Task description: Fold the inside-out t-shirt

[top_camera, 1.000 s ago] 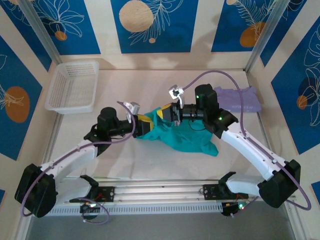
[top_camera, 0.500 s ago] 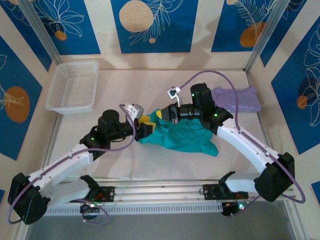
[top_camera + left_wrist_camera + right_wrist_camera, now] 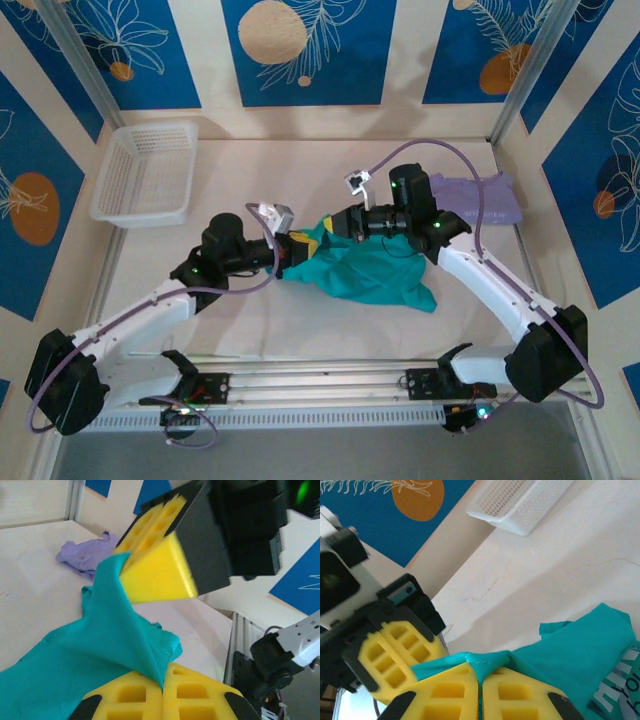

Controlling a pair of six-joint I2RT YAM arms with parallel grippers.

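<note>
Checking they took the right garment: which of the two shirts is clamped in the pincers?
The teal-green t-shirt, crumpled mid-table: the left pincer and right pincer both pinch its edge. The lavender shirt lies apart at the far right, ungripped.

Soft matt teal cloth makes the t-shirt [image 3: 375, 277]; my jaws are matt yellow plastic; the basket [image 3: 146, 172] white perforated plastic; desk [image 3: 270, 178] smooth.

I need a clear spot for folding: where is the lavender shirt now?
Top view: the lavender shirt lies at the table's far right, just beyond the right arm and right of the teal t-shirt.
</note>
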